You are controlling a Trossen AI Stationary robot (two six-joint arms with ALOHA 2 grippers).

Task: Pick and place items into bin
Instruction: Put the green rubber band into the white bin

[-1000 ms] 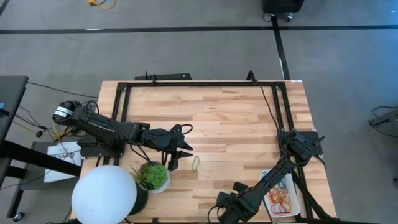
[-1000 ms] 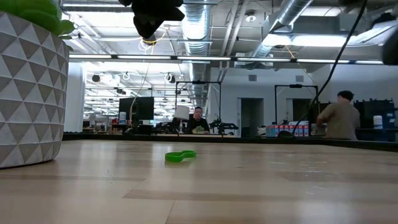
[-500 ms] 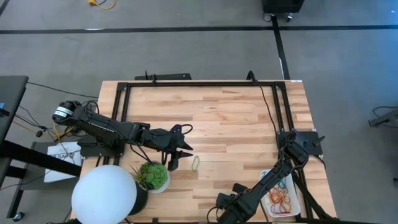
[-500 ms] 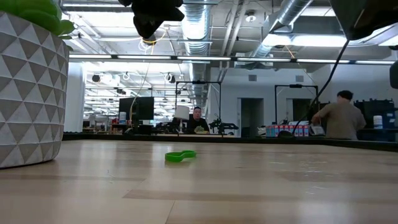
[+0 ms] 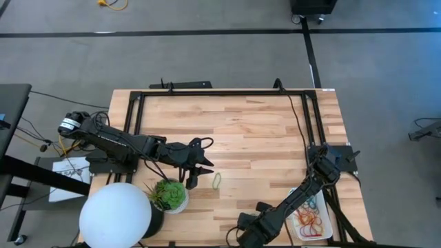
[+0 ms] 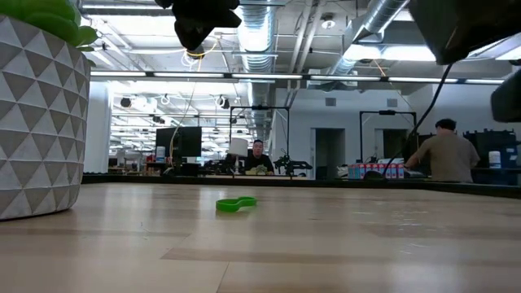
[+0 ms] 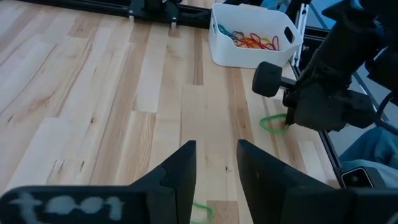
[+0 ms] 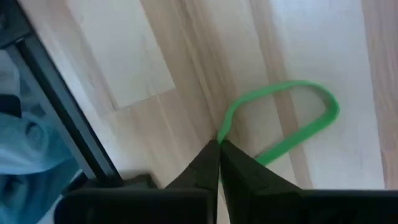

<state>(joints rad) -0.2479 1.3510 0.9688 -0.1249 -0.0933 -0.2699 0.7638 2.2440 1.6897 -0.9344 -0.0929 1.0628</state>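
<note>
A green rubber band (image 8: 292, 118) lies on the wood close to the table's near edge, with my right gripper (image 8: 219, 144) shut on it; the left wrist view also shows this green rubber band (image 7: 268, 123) under my right gripper (image 7: 288, 123). A second green band (image 5: 216, 180) lies flat near the table's middle. My left gripper (image 7: 214, 163) hovers open above and just left of that second band (image 7: 202, 211). The white bin (image 5: 313, 215) sits at the near right corner with several red, yellow and other bands inside. My right gripper pinches one end of the green band's loop (image 8: 222, 132) between its two fingertips. The fingers come from above, pointing down. The rest of the loop lies flat and slack on the table.
A potted plant (image 5: 169, 195) and a large white ball lamp (image 5: 115, 213) stand at the near left, beside my left arm. A black frame (image 5: 220, 91) runs along the far and side edges. Bare wood lies between the two arms. People show in the room beyond.
My right arm has sunk toward the table near the near edge; in the low view its dark body has come down into the upper right corner. The green band near the middle lies as before.
</note>
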